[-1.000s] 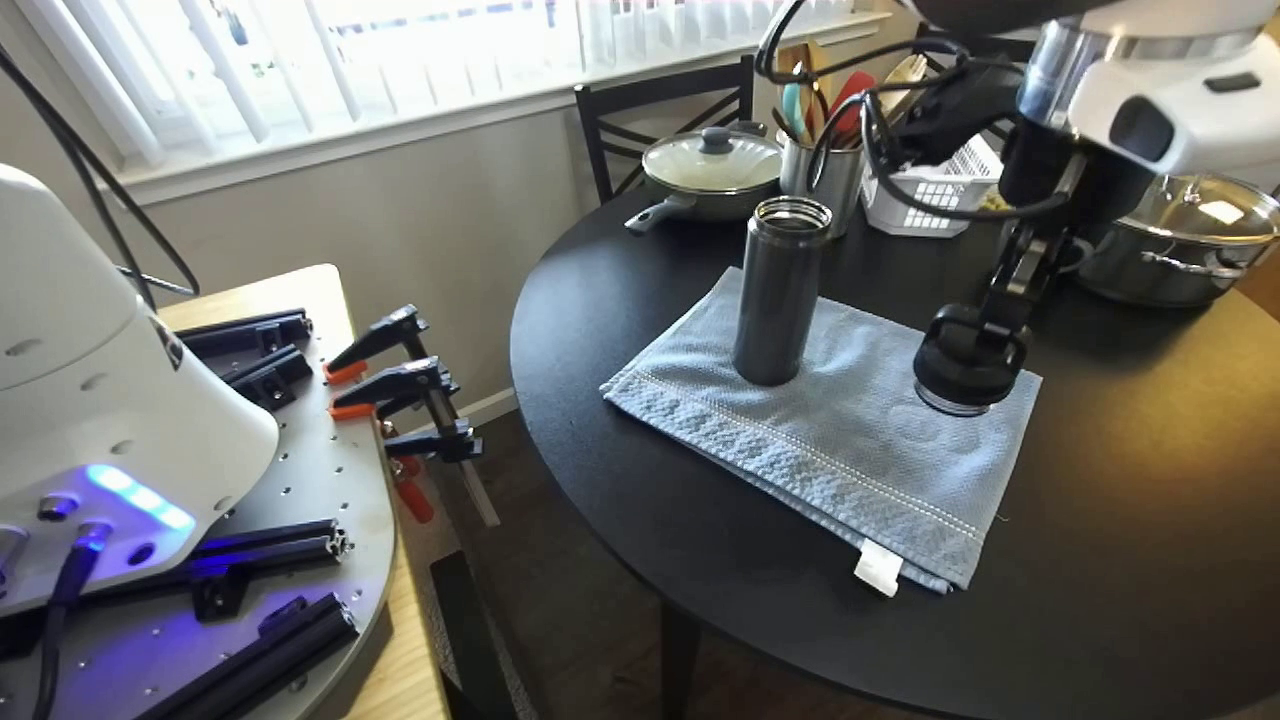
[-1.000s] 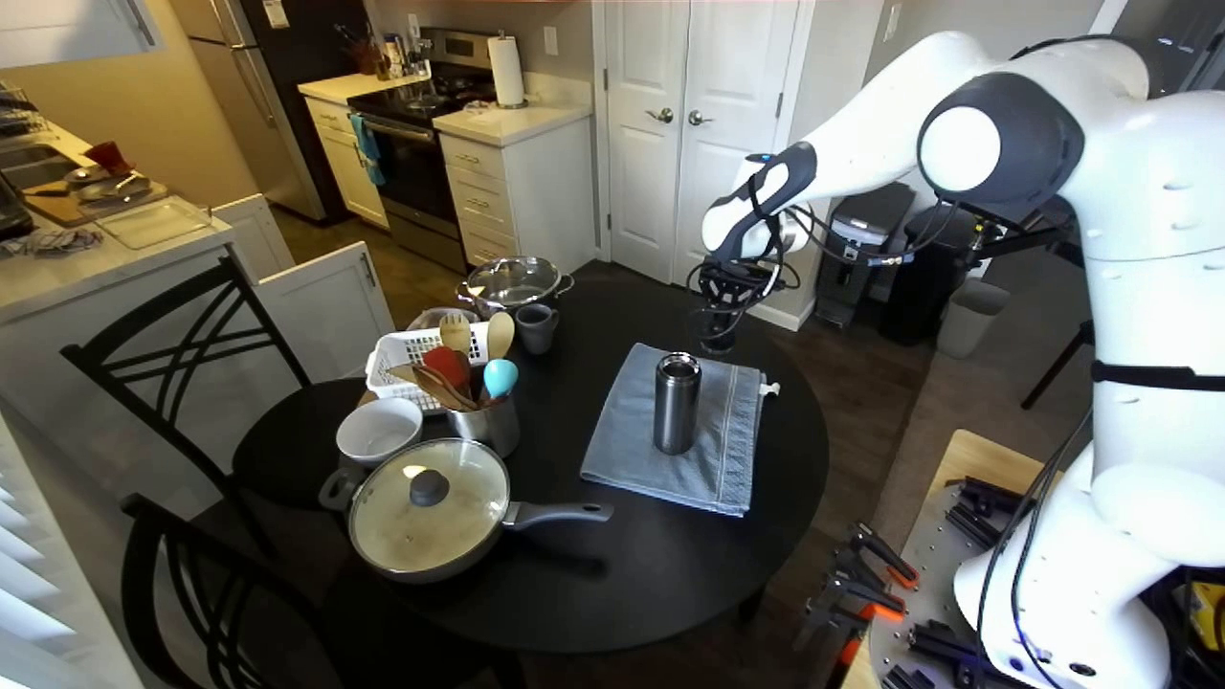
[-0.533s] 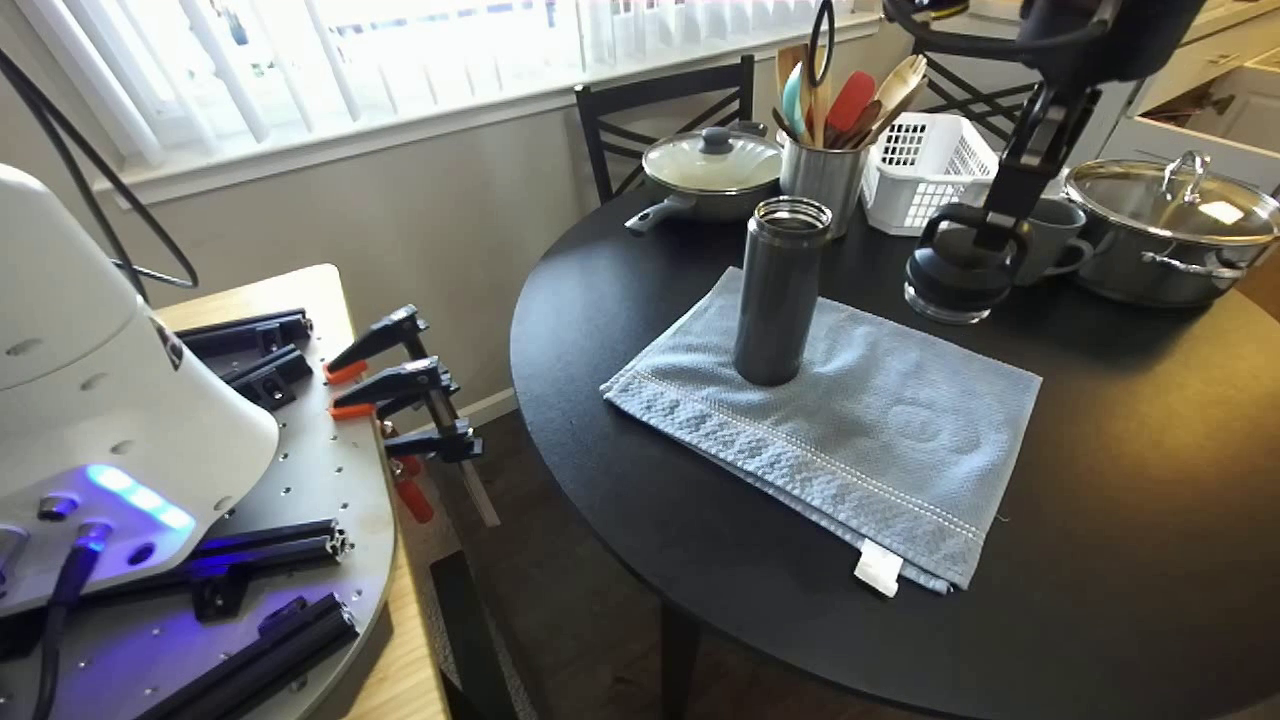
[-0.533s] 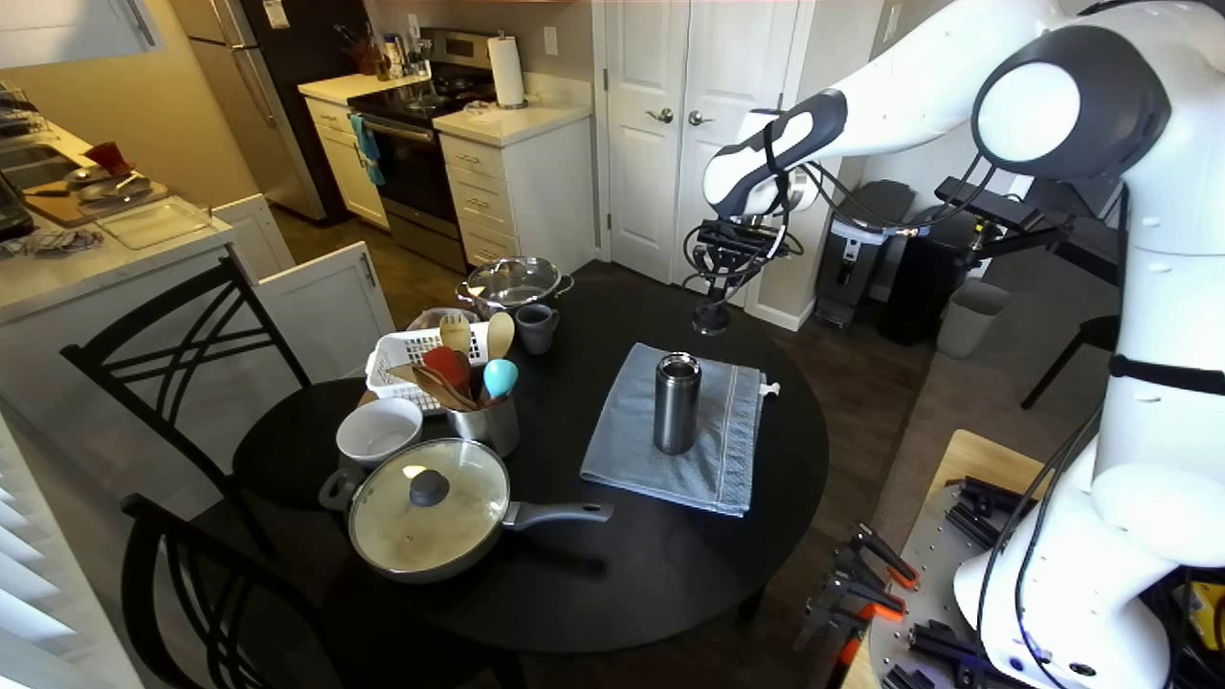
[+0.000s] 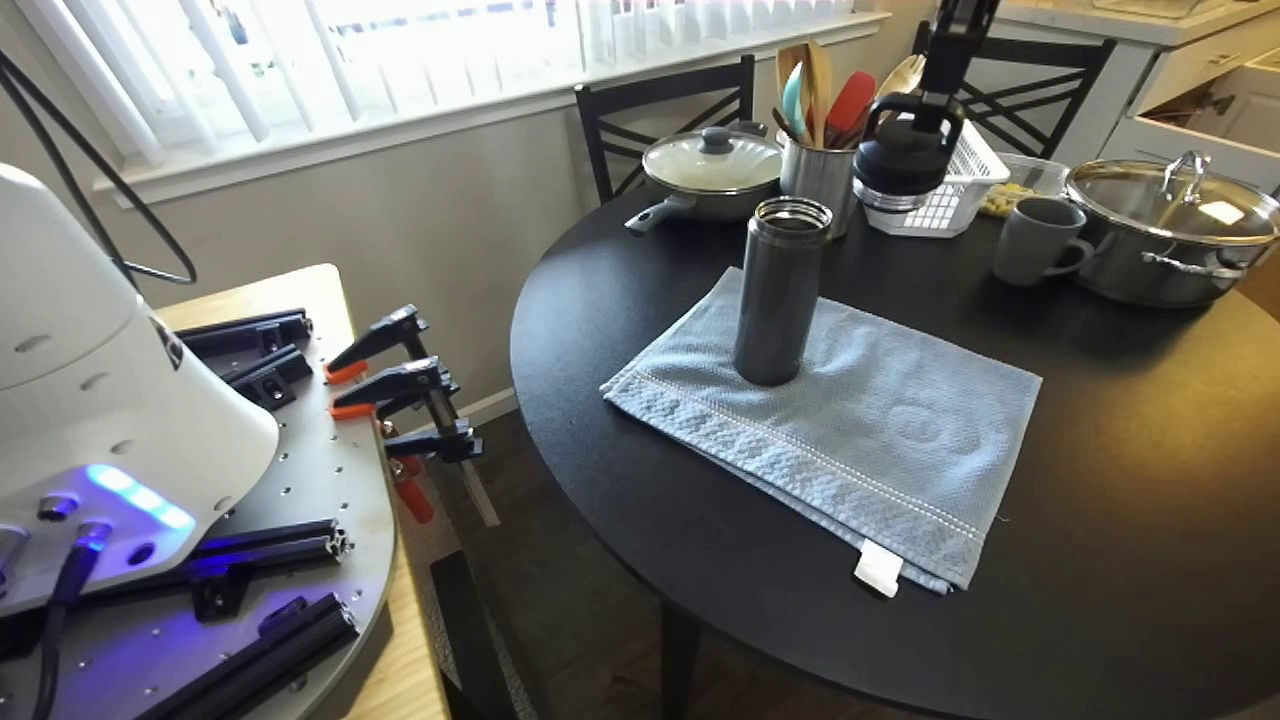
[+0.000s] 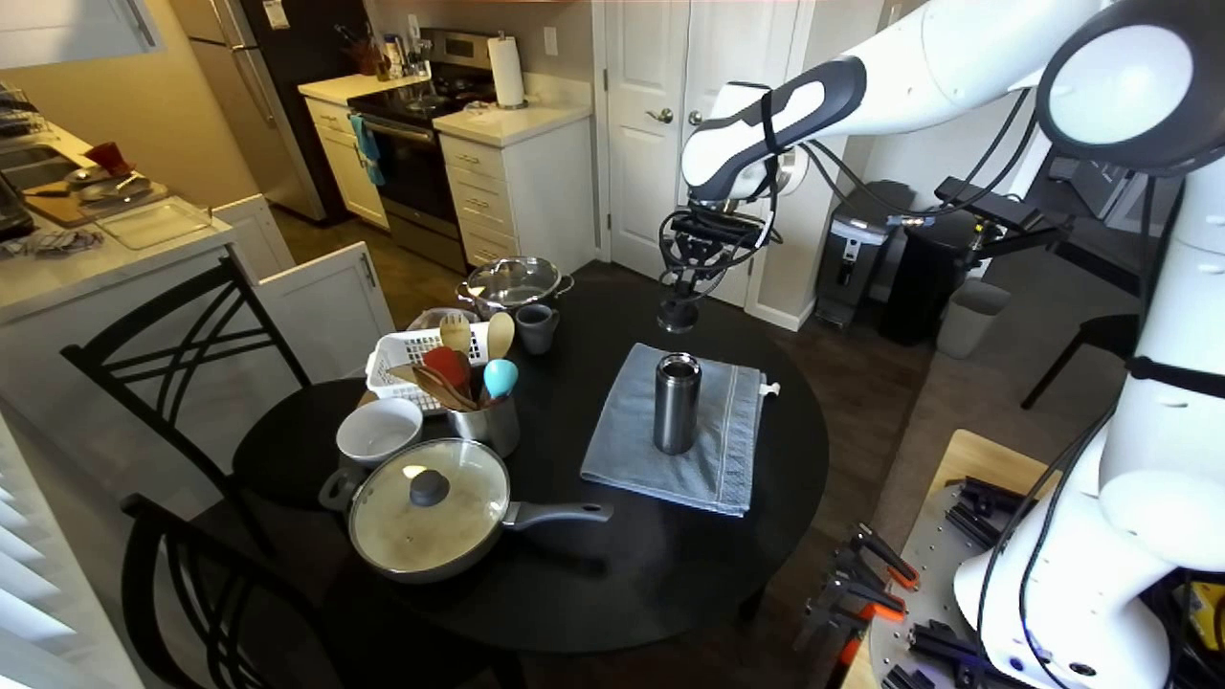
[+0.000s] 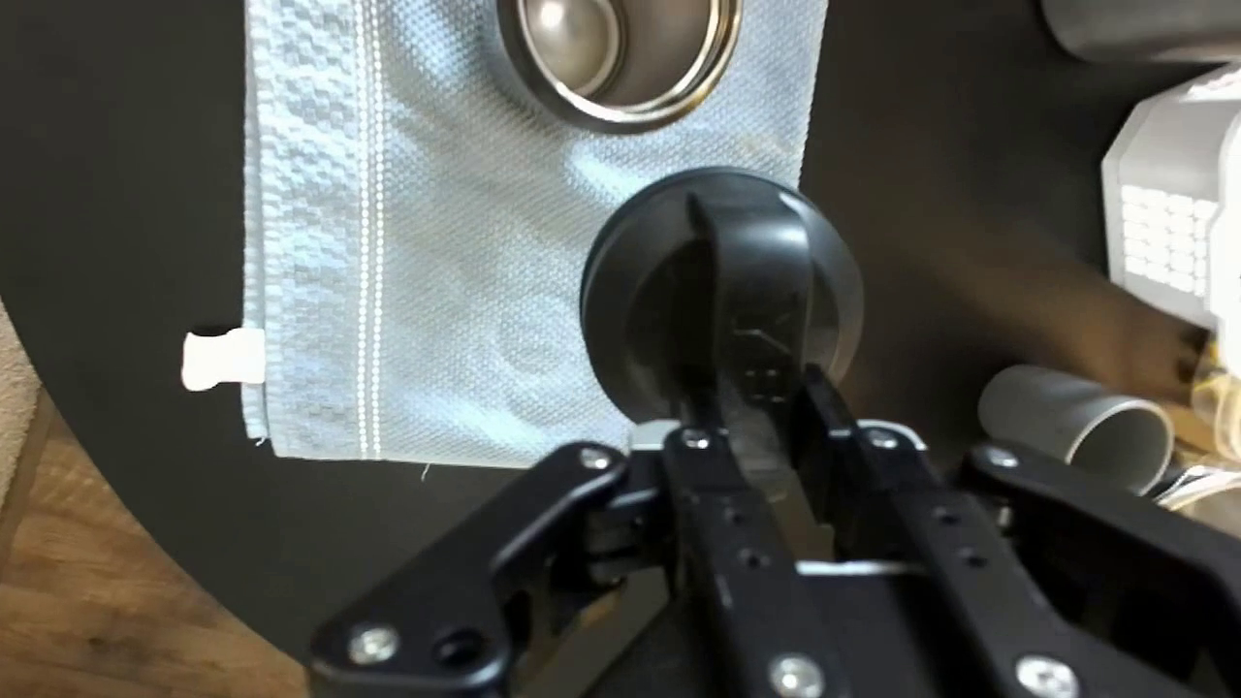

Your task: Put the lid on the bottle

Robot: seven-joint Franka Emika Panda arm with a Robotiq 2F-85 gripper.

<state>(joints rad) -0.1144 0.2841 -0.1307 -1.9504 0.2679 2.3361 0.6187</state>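
The bottle (image 5: pixel 775 305) is a tall dark grey flask standing upright and uncapped on the folded towel; it also shows in an exterior view (image 6: pixel 676 407), and its open metal mouth shows in the wrist view (image 7: pixel 630 111). The lid (image 5: pixel 897 162) is a black round cap with a loop handle; it also shows in an exterior view (image 6: pixel 677 317) and in the wrist view (image 7: pixel 645 291). My gripper (image 7: pixel 761 397) is shut on the lid's handle. It holds the lid in the air, roughly level, beside and apart from the bottle. The lid's underside is hidden in the wrist view.
The blue towel (image 5: pixel 910 430) lies on the round black table (image 5: pixel 1120 560). A utensil holder (image 5: pixel 818 180), white basket (image 5: pixel 945 215), grey mug (image 5: pixel 1030 240), steel pot (image 5: pixel 1150 260) and lidded pan (image 6: pixel 421 536) stand around it. A white bowl (image 6: pixel 379 433) stands by the pan.
The lid, held in my gripper, has risen from just over the towel to well above the table. In the last half second it has moved nearer the bottle. The bottle has not moved.
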